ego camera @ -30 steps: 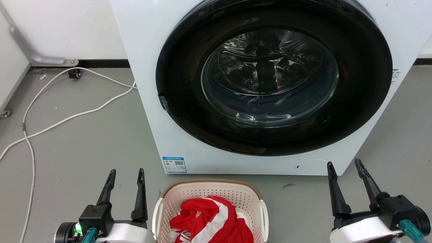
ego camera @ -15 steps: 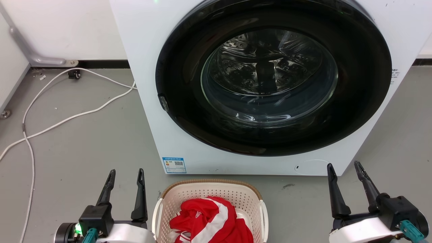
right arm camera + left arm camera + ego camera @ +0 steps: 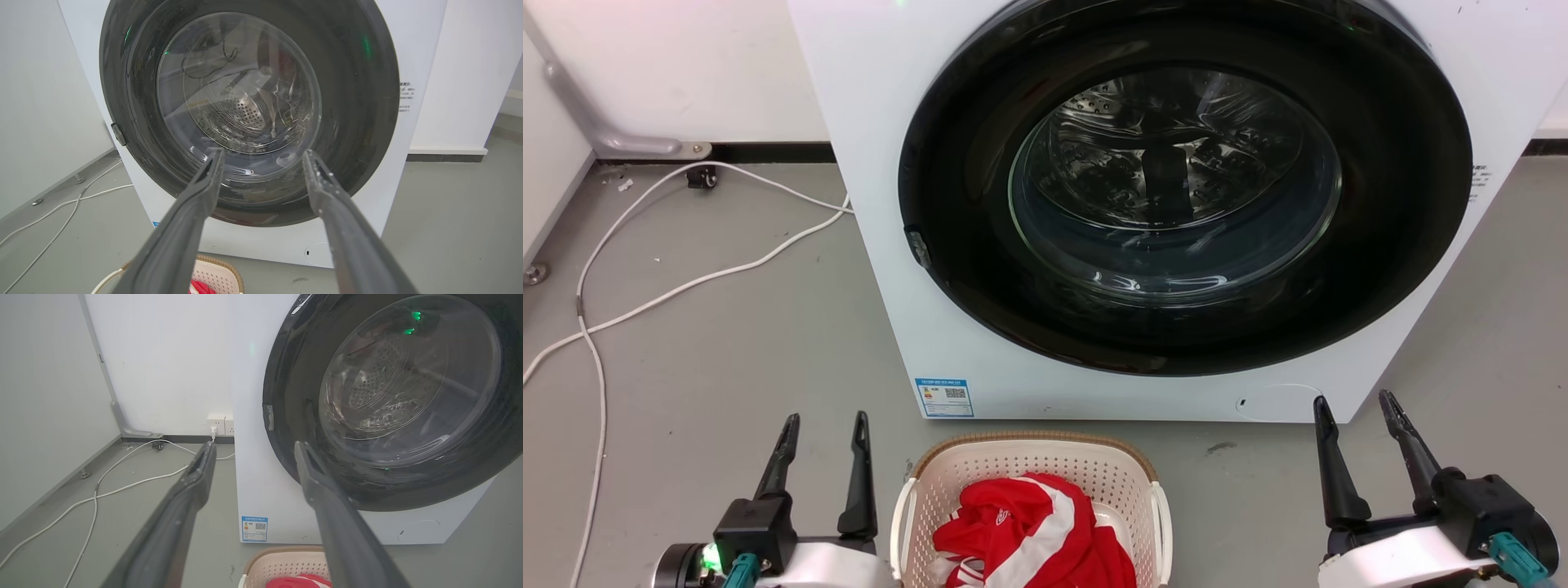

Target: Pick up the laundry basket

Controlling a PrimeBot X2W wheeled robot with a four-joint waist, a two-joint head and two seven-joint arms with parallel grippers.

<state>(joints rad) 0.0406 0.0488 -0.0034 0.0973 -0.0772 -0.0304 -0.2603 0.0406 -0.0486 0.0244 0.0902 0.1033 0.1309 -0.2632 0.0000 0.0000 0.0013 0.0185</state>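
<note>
The laundry basket (image 3: pixel 1031 461) sat on the grey floor (image 3: pixel 727 367) just in front of the washing machine (image 3: pixel 882 245), holding a red and white garment (image 3: pixel 1029 531), exactly where it had been a second earlier. On its left, the left gripper (image 3: pixel 825 418) hung close beside the basket's white handle, jaws apart and empty, tips at about the same height as before. Well off to the right, the right gripper (image 3: pixel 1352 398) had hardly shifted, its jaws likewise apart and holding nothing.
</note>
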